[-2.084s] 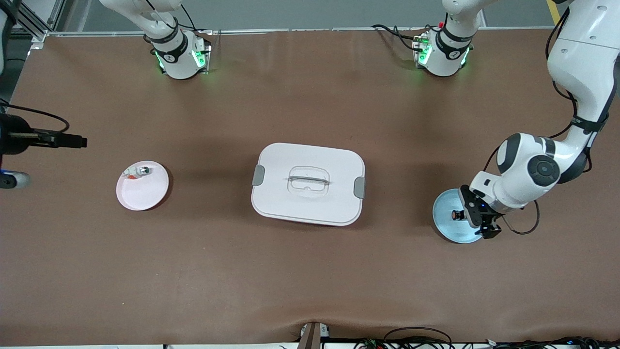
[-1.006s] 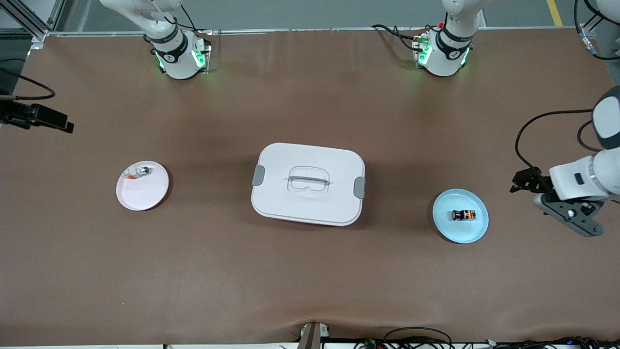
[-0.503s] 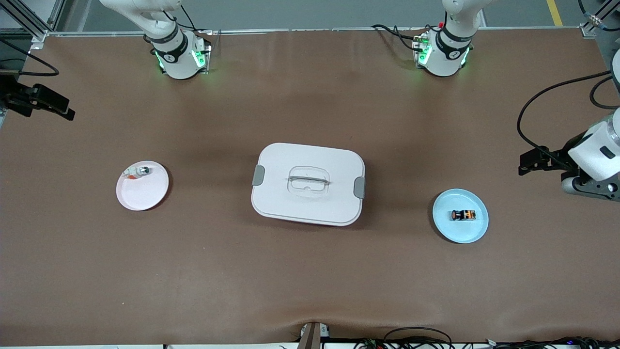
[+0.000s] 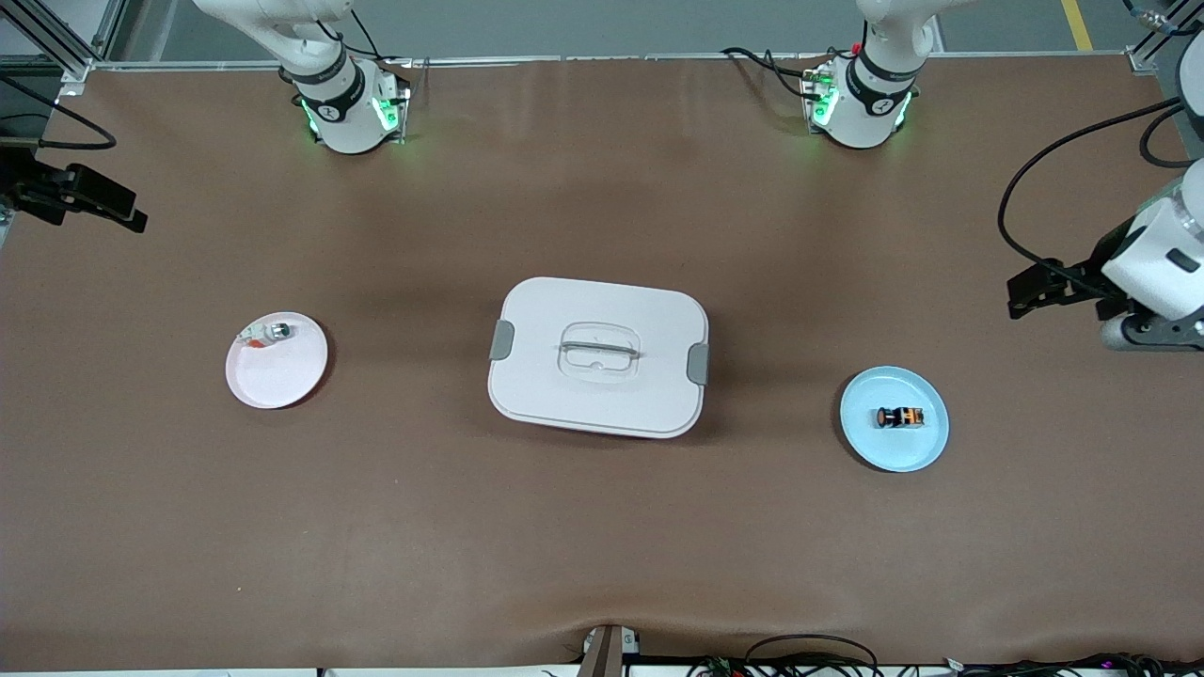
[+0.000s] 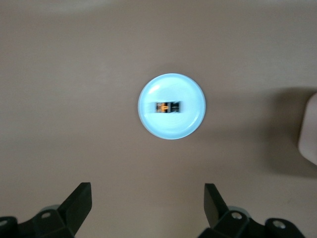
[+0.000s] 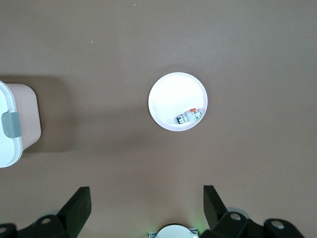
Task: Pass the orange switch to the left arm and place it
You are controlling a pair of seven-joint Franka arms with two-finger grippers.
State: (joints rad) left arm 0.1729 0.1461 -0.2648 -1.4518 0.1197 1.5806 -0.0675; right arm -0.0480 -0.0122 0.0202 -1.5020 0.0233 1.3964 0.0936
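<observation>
Orange switch lies on blue plate; both grippers raised, fingers spread.

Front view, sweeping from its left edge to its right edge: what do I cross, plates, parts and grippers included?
right gripper → pink plate → white box → blue plate holding the orange switch → left gripper

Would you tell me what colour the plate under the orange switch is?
Light blue plate, clearest in the front view.
</observation>
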